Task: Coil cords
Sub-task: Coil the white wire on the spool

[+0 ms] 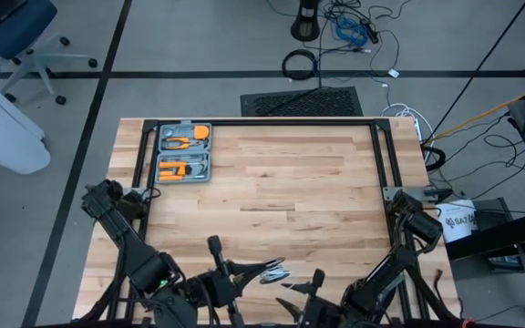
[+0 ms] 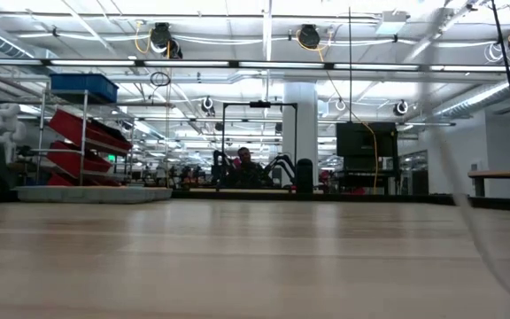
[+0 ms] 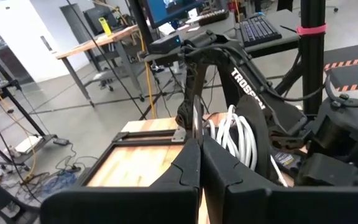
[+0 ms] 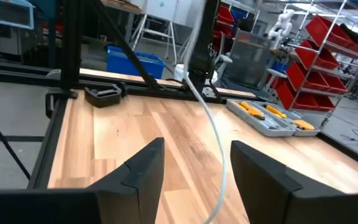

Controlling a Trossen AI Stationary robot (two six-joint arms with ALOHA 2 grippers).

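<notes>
Cord (image 4: 211,134), thin and white, runs slack between the part-open fingers of the right gripper (image 4: 194,171) without touching either finger. It rises from there toward the left gripper (image 3: 201,171), whose fingers are pressed together, apparently pinching coiled cord. Both grippers sit near the front edge of the table (image 1: 317,182), close to each other. A bundle of white loops (image 3: 238,140) is held in the left gripper, so some coiling looks done

Risks from here: the loops could slide out of the left pinch if the right gripper pulls hard, because so thin a cord gives little to grip. If the right fingers close off-line, they may miss the loose strand. The finished loops could spring open or snag on the right arm, which is close to them. So near the edge, a dropped cord might fall off the table

Counts: one cord; two grippers, one closed and one open; one grey case (image 1: 184,151) of orange tools, well apart at the far left corner. No reel can be made out
</notes>
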